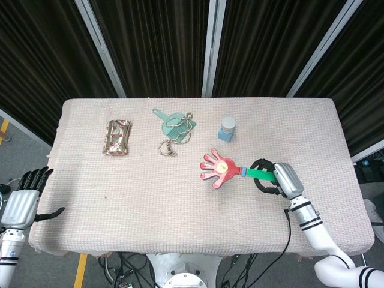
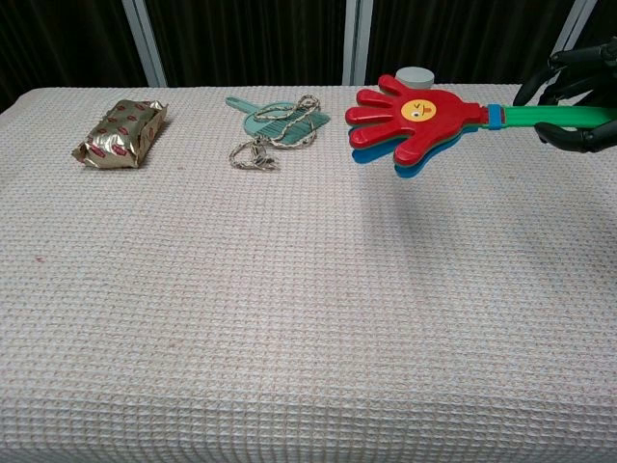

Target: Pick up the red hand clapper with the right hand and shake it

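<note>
- While the right hand [image 1: 273, 178] grips the green handle, the red hand clapper [image 1: 219, 169] hangs in the air above the worktop [image 1: 180, 204], not touching it.
- Its long axis runs almost level, with the palm end pointing from the hand toward the robot's left, in front of the small jar [image 1: 227, 128].
- Shaking, I judge, needs only a wrist swing across this axis.
- The left hand [image 1: 23, 201] is far off at the worktop edge, fingers apart and holding nothing.
</note>
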Controlling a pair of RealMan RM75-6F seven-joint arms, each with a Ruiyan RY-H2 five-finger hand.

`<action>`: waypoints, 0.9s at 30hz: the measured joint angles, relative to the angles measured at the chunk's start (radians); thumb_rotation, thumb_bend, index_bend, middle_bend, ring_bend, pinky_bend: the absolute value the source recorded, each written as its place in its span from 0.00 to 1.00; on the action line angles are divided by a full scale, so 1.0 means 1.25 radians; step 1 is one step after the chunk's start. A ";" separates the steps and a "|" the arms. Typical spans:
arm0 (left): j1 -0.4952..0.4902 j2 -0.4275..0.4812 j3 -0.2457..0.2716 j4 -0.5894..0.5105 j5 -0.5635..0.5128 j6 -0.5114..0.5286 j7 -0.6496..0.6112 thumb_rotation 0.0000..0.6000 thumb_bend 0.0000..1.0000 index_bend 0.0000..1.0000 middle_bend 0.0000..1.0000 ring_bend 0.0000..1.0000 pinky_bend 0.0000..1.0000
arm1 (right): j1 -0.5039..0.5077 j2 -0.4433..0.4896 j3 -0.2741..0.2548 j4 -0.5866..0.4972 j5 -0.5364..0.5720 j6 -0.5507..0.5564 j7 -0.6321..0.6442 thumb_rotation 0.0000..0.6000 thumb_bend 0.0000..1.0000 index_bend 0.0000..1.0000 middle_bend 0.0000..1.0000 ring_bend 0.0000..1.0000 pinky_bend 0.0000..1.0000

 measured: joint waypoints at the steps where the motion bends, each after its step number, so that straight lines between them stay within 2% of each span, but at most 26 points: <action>1: 0.000 0.000 0.000 0.001 0.000 -0.001 0.000 0.82 0.13 0.04 0.02 0.00 0.06 | -0.002 -0.003 0.005 -0.002 0.000 0.010 0.012 1.00 0.90 1.00 0.90 0.99 1.00; 3: -0.002 -0.002 0.000 0.003 0.000 -0.004 -0.001 0.82 0.13 0.04 0.02 0.00 0.06 | -0.006 -0.007 0.012 -0.005 -0.001 0.023 0.054 1.00 0.90 1.00 0.90 0.99 1.00; 6: -0.002 -0.005 0.001 0.007 -0.001 -0.006 -0.003 0.81 0.13 0.04 0.02 0.00 0.06 | -0.013 -0.008 0.023 -0.012 -0.002 0.042 0.187 1.00 0.90 1.00 0.90 0.99 1.00; 13: -0.001 -0.010 0.005 0.012 0.001 -0.007 -0.005 0.82 0.13 0.04 0.02 0.00 0.06 | -0.025 0.012 0.035 -0.028 -0.003 0.042 0.674 1.00 0.90 1.00 0.90 0.99 1.00; 17: -0.002 -0.008 0.004 0.011 0.001 -0.008 -0.003 0.82 0.13 0.04 0.02 0.00 0.06 | -0.026 0.022 0.030 -0.013 -0.013 0.025 0.867 1.00 0.90 1.00 0.90 0.99 1.00; 19: -0.002 -0.008 0.004 0.010 0.001 -0.009 -0.003 0.82 0.13 0.04 0.02 0.00 0.06 | -0.022 0.025 0.022 -0.003 -0.023 0.012 0.916 1.00 0.90 1.00 0.90 0.99 1.00; 22: -0.003 -0.009 0.005 0.010 0.001 -0.011 -0.001 0.82 0.13 0.04 0.02 0.00 0.06 | -0.016 0.029 0.011 0.010 -0.033 -0.005 0.917 1.00 0.90 1.00 0.90 0.99 1.00; 24: -0.003 -0.010 0.006 0.010 0.000 -0.012 -0.001 0.82 0.13 0.04 0.02 0.00 0.06 | -0.012 0.029 0.005 0.016 -0.037 -0.013 0.880 1.00 0.90 1.00 0.90 0.99 1.00; 27: -0.003 -0.010 0.005 0.011 -0.002 -0.014 -0.001 0.82 0.13 0.04 0.02 0.00 0.06 | -0.006 0.030 -0.004 0.024 -0.041 -0.023 0.757 1.00 0.90 1.00 0.90 0.99 1.00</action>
